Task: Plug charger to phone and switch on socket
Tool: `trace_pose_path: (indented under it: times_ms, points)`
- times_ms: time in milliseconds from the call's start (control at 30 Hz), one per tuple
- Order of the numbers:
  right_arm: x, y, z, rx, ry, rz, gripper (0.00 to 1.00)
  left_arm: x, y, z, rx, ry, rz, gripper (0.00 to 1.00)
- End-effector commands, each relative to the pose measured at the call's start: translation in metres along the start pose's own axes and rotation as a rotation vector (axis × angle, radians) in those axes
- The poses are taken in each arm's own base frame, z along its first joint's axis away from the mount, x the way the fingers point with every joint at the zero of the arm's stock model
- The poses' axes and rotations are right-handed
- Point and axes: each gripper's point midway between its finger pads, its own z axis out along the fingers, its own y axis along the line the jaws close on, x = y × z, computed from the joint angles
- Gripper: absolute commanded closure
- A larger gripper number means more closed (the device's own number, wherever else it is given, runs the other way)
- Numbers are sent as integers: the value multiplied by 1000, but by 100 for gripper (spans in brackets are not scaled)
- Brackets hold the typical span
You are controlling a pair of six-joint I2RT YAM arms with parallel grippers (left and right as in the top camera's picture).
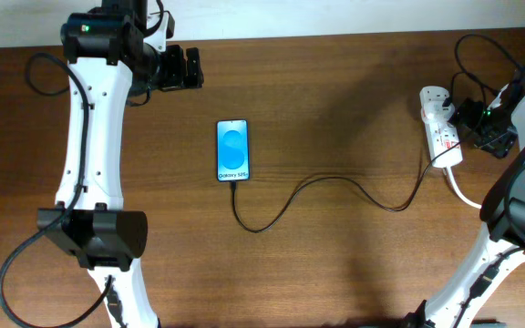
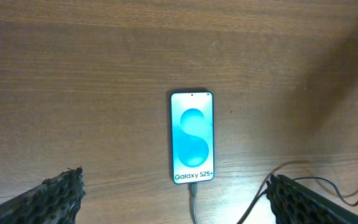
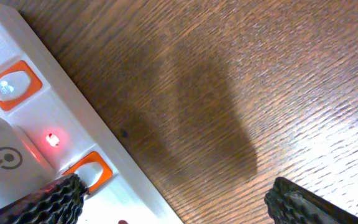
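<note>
The phone (image 1: 232,150) lies flat mid-table with its blue screen lit; it also shows in the left wrist view (image 2: 192,137). The charger cable (image 1: 335,182) runs from the phone's near end, where its plug tip (image 2: 193,188) sits in the port, across to the socket (image 1: 440,128) at the right. The socket's orange-framed switches (image 3: 10,85) and a lit red lamp (image 3: 53,139) show at the left of the right wrist view. My right gripper (image 3: 173,202) is open, its left finger over a switch (image 3: 92,171). My left gripper (image 2: 176,199) is open above the table, short of the phone.
A thick white lead (image 1: 463,193) leaves the socket toward the right arm. The left arm (image 1: 94,137) stretches along the table's left side. The table's far edge (image 1: 317,38) runs along the top.
</note>
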Motion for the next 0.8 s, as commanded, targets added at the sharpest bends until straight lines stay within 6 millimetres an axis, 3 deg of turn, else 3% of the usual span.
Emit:
trace_pose_path:
  times_ms: [0, 200, 300, 367, 433, 533, 633, 700, 767]
  points:
    - [47, 20, 43, -23, 166, -49, 2, 1, 3, 4, -7, 9, -6, 1]
    - [36, 9, 35, -21, 151, -21, 2, 1, 3, 4, -7, 9, -6, 1]
    - [11, -14, 0, -18, 99, 59, 2, 1, 3, 4, -7, 9, -6, 1]
    - [-16, -37, -46, -19, 21, 136, 2, 1, 3, 4, -7, 9, -6, 1]
    - [-29, -51, -79, -20, -31, 176, 2, 1, 3, 4, -7, 9, -6, 1]
    - [-43, -80, -149, -24, -135, 283, 2, 1, 3, 4, -7, 9, -6, 1]
    - [-41, -71, -194, -106, -181, 287, 2, 1, 3, 4, -7, 9, -6, 1]
    - [-32, -52, -237, -151, -242, 226, 2, 1, 3, 4, -7, 9, -6, 1]
    - [-18, -21, -296, -182, -359, 100, 2, 1, 3, 4, -7, 9, -6, 1]
